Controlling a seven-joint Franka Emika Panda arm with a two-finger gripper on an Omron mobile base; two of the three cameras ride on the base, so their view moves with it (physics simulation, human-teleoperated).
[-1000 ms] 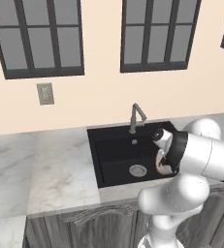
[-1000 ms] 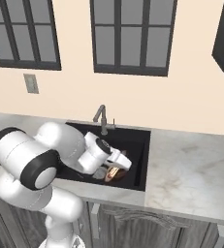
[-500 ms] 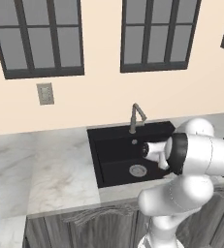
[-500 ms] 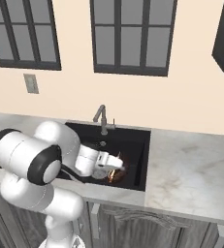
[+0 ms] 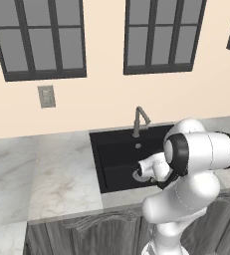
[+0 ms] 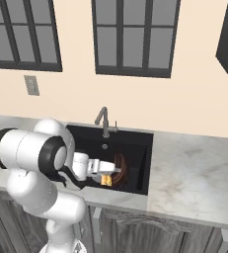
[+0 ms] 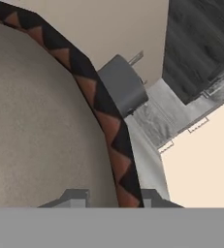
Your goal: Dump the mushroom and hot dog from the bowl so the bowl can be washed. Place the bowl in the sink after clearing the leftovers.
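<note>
My gripper point(image 6: 114, 170) reaches low into the black sink point(image 6: 135, 143) and is shut on the bowl point(image 6: 122, 168), which stands nearly on edge inside the basin. In the hand view the bowl's dark brown, triangle-patterned rim point(image 7: 101, 109) runs between my fingertips point(image 7: 74, 196), with the tan interior point(image 7: 36, 126) to the left. A small tan-yellow piece point(image 6: 105, 181) shows just under the hand; I cannot tell whether it is the hot dog. The mushroom is hidden. In the left base view my white arm covers the right half of the sink point(image 5: 116, 154).
A grey gooseneck faucet point(image 6: 104, 121) point(image 5: 138, 119) rises at the sink's back edge. Marble counter point(image 6: 194, 173) point(image 5: 61, 174) spreads on both sides. A wall outlet point(image 5: 47, 96) and windows are behind. A grey cylinder point(image 7: 123, 89) sits just past the bowl's rim.
The hand has swung left and lower into the basin with the bowl still in it, and the bowl now stands more on edge.
</note>
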